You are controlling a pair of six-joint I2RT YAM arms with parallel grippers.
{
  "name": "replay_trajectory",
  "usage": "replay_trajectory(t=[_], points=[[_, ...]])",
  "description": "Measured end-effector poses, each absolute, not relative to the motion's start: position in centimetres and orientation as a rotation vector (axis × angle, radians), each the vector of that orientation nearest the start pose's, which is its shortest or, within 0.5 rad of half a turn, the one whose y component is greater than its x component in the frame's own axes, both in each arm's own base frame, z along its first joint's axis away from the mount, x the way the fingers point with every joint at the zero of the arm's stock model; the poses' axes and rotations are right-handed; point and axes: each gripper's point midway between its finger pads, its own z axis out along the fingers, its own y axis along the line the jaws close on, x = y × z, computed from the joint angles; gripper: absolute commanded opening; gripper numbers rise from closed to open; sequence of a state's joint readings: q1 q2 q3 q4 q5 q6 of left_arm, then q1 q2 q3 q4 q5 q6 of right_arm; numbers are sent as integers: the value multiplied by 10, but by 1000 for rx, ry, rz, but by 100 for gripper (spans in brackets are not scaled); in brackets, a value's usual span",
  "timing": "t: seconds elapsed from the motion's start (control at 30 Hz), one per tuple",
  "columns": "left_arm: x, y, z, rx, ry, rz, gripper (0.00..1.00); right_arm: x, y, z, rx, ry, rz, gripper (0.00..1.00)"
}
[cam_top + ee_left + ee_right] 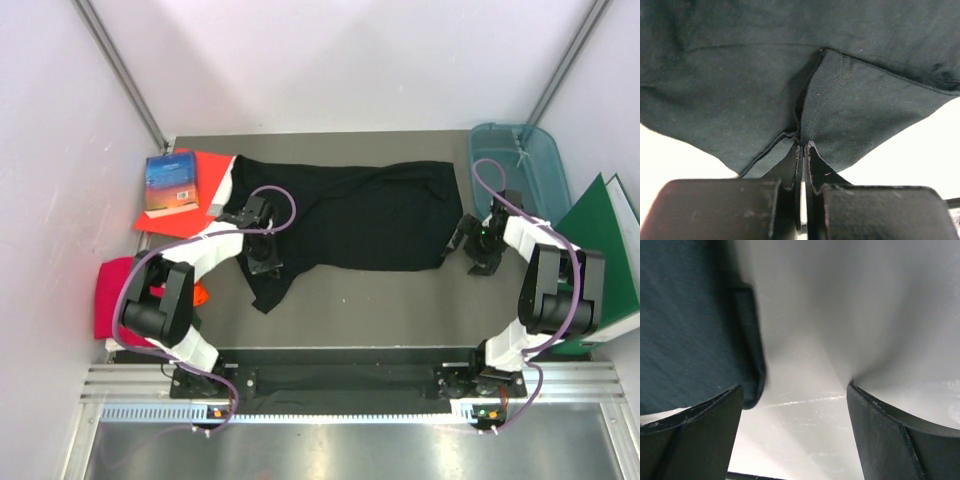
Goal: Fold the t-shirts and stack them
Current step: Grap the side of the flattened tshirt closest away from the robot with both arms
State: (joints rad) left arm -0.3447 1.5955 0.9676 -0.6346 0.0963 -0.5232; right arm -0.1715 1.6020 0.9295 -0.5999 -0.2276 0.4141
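Observation:
A large black t-shirt [365,215] lies spread across the middle of the table. My left gripper [262,258] is shut on its near left edge; in the left wrist view the fingertips [812,150] pinch a fold of the black cloth [855,100]. My right gripper [468,242] is open just off the shirt's right edge, low over the table. In the right wrist view the black cloth [685,325] lies by the left finger [695,435], with bare table between the jaws. A folded crimson-pink t-shirt [110,295] lies at the near left, partly behind my left arm.
A flat red sheet [205,200] with a blue book [170,183] on it lies at the far left. A clear blue bin [520,165] stands at the far right. A green binder [605,235] leans at the right edge.

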Motion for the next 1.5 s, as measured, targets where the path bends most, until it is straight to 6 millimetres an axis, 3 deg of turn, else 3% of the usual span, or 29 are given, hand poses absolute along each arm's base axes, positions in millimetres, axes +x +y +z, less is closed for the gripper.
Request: replay_trajectory(t=[0.17, 0.4, 0.57, 1.23, 1.5], points=[[277, -140, 42, -234, 2856, -316, 0, 303, 9, 31, 773, 2718, 418, 79], [282, -137, 65, -238, 2797, -301, 0, 316, 14, 28, 785, 2658, 478, 49], [290, -137, 80, -236, 2750, -301, 0, 326, 17, 27, 791, 2634, 516, 49], [278, -132, 77, -260, 2775, -286, 0, 320, 4, 25, 770, 2618, 423, 42], [275, -131, 77, -259, 2776, -284, 0, 348, 4, 25, 736, 2566, 445, 41]])
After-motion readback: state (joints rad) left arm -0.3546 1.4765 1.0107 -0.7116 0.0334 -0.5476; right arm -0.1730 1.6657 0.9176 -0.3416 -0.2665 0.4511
